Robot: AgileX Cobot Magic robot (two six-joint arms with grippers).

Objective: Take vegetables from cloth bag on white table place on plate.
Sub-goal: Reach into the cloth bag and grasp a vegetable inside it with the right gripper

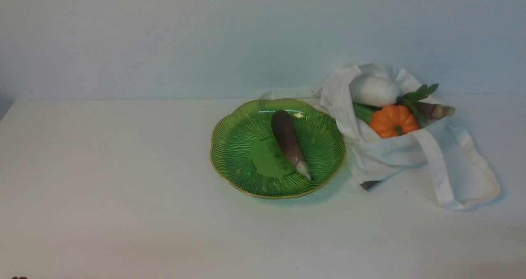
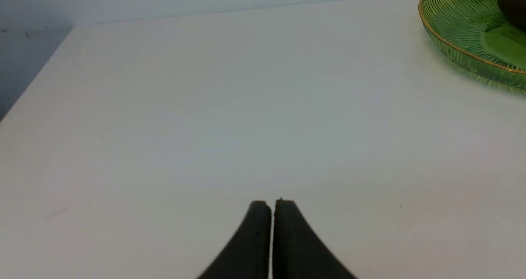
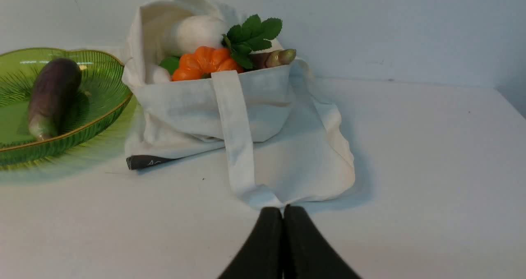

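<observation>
The green plate [image 1: 238, 147] sits mid-table with one dark purple eggplant [image 1: 287, 141] lying on it. To its right the off-white cloth bag [image 1: 390, 153] slumps open; it holds the white radish [image 1: 374, 91] with green leaves [image 1: 419, 94], the orange pumpkin [image 1: 393, 121], a green stalk [image 1: 363, 111] and a second eggplant [image 1: 433, 110]. Neither arm shows in the front view. My left gripper [image 2: 272, 203] is shut and empty over bare table, the plate [image 2: 460, 51] far off. My right gripper [image 3: 282, 209] is shut and empty just short of the bag's strap [image 3: 238, 147].
The white table [image 1: 102, 188] runs to a pale back wall [image 1: 164, 36]. The bag's long strap [image 1: 460, 180] lies looped on the table to the bag's right. The table's left edge shows in the left wrist view [image 2: 37, 73].
</observation>
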